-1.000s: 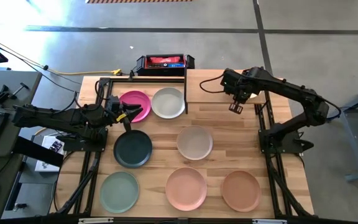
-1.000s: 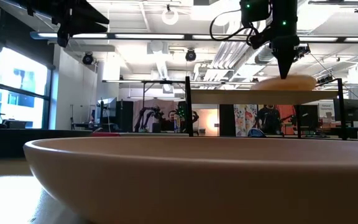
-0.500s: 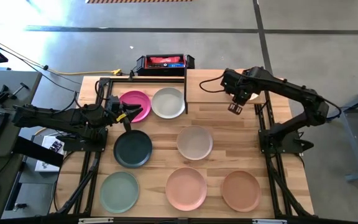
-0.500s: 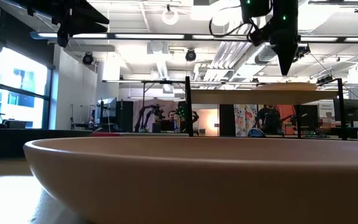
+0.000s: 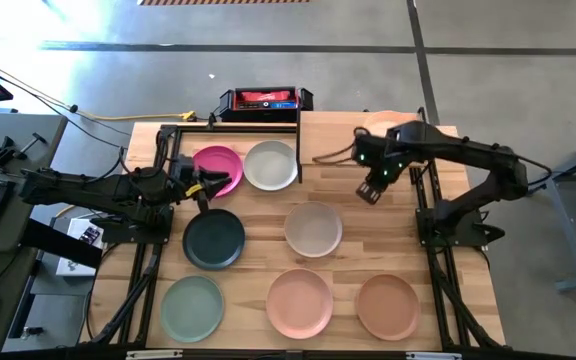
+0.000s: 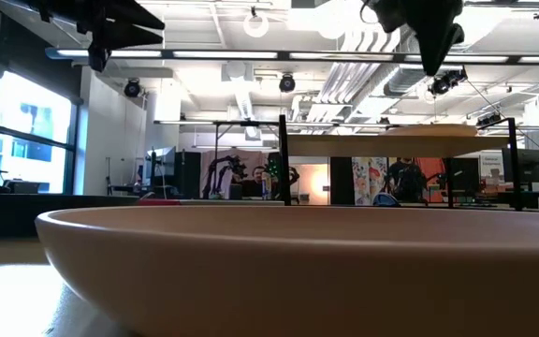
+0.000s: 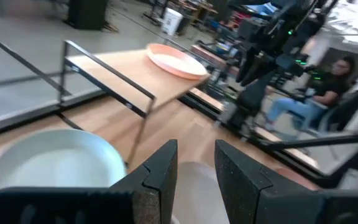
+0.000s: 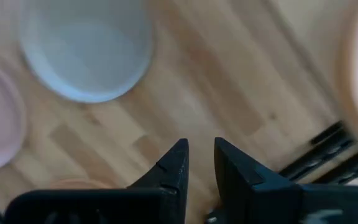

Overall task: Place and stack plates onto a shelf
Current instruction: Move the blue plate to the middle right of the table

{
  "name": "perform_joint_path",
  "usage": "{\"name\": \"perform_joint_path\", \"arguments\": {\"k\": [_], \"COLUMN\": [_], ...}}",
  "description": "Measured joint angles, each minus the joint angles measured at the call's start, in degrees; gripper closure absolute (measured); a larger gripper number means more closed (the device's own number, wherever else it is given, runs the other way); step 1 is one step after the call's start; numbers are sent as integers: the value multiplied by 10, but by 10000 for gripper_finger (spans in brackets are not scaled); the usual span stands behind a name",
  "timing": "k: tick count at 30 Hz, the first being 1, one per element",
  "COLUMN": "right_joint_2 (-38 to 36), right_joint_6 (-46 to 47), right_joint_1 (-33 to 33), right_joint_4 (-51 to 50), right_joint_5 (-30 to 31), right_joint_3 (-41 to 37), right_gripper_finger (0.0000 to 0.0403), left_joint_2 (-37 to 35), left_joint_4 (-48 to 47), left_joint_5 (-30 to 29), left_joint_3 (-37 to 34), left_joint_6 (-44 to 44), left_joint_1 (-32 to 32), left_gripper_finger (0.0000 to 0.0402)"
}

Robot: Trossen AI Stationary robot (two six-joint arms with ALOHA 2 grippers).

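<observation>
One peach plate (image 5: 381,123) is seen lying flat on the shelf (image 5: 338,138), toward its right end. The right hand (image 5: 370,189) has been pulled off that plate — it was directly over it a second ago and now hangs in front of the shelf edge, over bare surface (image 5: 258,250). Its fingers (image 8: 178,163) are empty, with only a narrow gap between them, and nothing is carried. The placement is judged complete, so the arm is free for the next pick.

The left hand (image 5: 199,186) is held where it was, just in front of the magenta plate (image 5: 218,169), fingers (image 7: 160,171) slightly parted and nothing between them.

To the left of the shelf lie the magenta plate and the light grey plate (image 5: 271,165). Forward of the shelf, on the surface, five are laid out: dark teal plate (image 5: 214,239), beige plate (image 5: 314,229), sage green plate (image 5: 192,308), pink plate (image 5: 299,302), brown plate (image 5: 388,306) — all yet to be moved. The beige plate is nearest the right hand and is judged its likely next target.
</observation>
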Motion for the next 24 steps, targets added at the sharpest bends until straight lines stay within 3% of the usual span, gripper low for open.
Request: {"name": "perform_joint_path", "arguments": {"k": [11, 17, 24], "right_joint_2": [0, 0, 0], "right_joint_6": [233, 335, 394], "right_joint_1": [185, 256, 299], "right_joint_4": [50, 109, 129], "right_joint_5": [-3, 34, 53], "right_joint_3": [0, 0, 0], "right_gripper_finger": [347, 347, 347], "left_joint_2": [17, 75, 163], "left_joint_4": [-2, -1, -4], "left_joint_5": [102, 159, 213], "left_joint_3": [0, 0, 0], "left_joint_6": [-57, -110, -177], "left_joint_1": [0, -2, -26], "left_gripper_finger": [307, 307, 307]}}
